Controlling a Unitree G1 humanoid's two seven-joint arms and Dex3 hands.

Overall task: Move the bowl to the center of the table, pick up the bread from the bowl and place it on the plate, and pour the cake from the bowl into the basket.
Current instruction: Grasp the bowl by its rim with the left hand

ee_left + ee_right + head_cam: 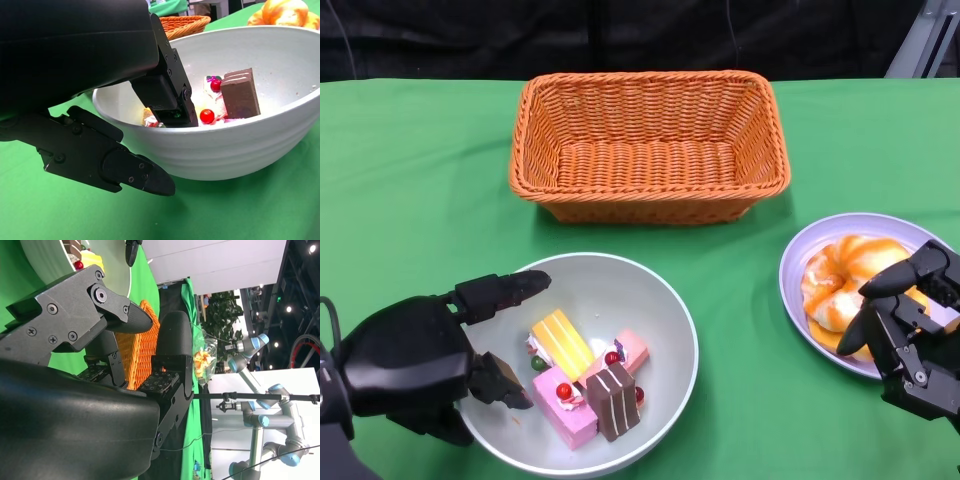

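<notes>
**Left hand at the bowl rim, bread on the plate**

In the head view, the white bowl [665,300] sits at the lower centre of the frame on the green table [410,180]. Inside it lie cake pieces: a yellow slice [561,343], a pink piece [570,404], a lighter pink piece [631,350] and a brown chocolate slice [613,402], packed together in the bowl's lower middle. The left hand [430,355] is at the lower left of the frame, at the bowl's left rim. The left wrist view shows one finger [167,95] reaching down inside the bowl wall and another [107,162] outside, below the rim, so the rim lies between them; whether they actually clamp it I cannot tell.

The lavender plate [798,262] is at the right of the head view, well apart from the bowl. On it rests the bread [840,275], a glazed orange-and-cream ring. The right hand [905,320] is at the lower right, over the plate's near right edge, its fingers apart and holding nothing; the dark fingertips are well above the bread.

The orange wicker basket [650,205] stands at the upper centre, beyond the bowl.
</notes>
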